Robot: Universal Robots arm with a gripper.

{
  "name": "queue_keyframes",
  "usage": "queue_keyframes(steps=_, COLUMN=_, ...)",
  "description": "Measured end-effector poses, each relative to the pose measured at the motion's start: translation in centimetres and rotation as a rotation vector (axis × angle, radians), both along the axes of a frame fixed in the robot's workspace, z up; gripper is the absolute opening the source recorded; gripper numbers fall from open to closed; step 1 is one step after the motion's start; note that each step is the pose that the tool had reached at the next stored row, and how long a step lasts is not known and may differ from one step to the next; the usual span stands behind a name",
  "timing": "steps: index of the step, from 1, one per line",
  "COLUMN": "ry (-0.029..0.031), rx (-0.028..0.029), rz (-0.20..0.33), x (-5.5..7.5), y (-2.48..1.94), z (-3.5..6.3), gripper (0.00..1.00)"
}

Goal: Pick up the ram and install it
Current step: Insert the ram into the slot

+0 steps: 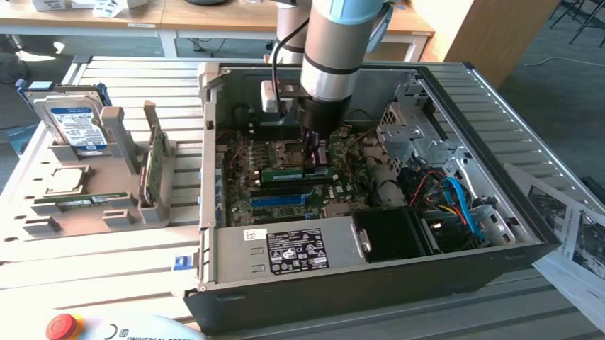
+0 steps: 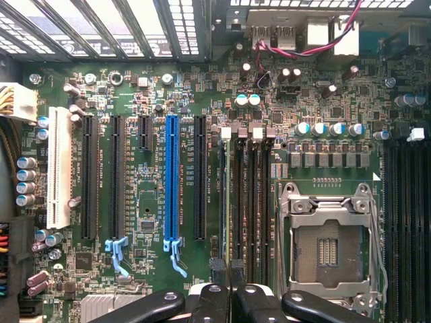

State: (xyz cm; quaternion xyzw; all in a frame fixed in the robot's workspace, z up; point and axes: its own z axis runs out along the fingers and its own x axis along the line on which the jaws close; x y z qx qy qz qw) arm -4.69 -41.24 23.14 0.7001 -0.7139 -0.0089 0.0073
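- Bright, even daylight over the pale slatted surface (image 1: 113,78); close to white toward the exterior view's left.
- Noticeably dimmer inside the open computer case (image 1: 378,283); deepest shade directly beneath the arm (image 1: 336,49).
- Soft shadows only, no hard edges, on the surface beside the case.
- Blown out to white between the bars of the vent grille (image 2: 101,27) in the wrist view.
- Evenly lit across the motherboard (image 2: 148,101); small bright glints on the metal CPU socket (image 2: 330,208).
- Almost black at the fingers (image 2: 219,269), with little surface detail.
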Motion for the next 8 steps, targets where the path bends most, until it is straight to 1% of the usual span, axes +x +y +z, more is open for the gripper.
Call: queue_keyframes(steps=8, ry=0.0000, rx=0.0000, rz=0.000, x=0.00, y=0.00, z=-0.11, gripper=0.12)
